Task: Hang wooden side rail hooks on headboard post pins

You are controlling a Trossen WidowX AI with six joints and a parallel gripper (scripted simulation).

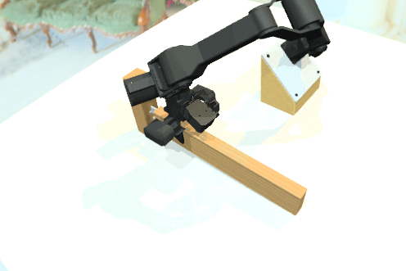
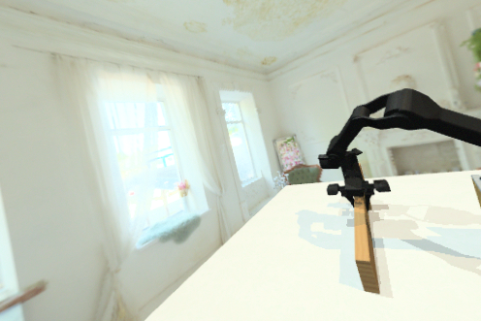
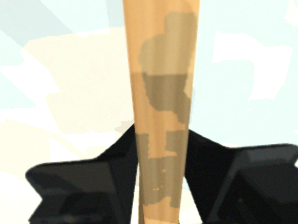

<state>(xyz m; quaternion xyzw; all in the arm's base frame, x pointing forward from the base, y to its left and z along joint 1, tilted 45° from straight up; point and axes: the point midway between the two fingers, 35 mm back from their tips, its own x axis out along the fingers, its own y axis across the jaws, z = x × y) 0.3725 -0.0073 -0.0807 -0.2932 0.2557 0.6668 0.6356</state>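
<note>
Where the rail nears the post, the gripper grips it from above, jaws partly open and closed on its two sides. Observed at the left of the table, the post stands upright just beyond the rail's hook end; the rail runs from there toward the near right. Seating of the hooks on the pins cannot be determined, the arm and gripper obscuring much of that end.
</note>
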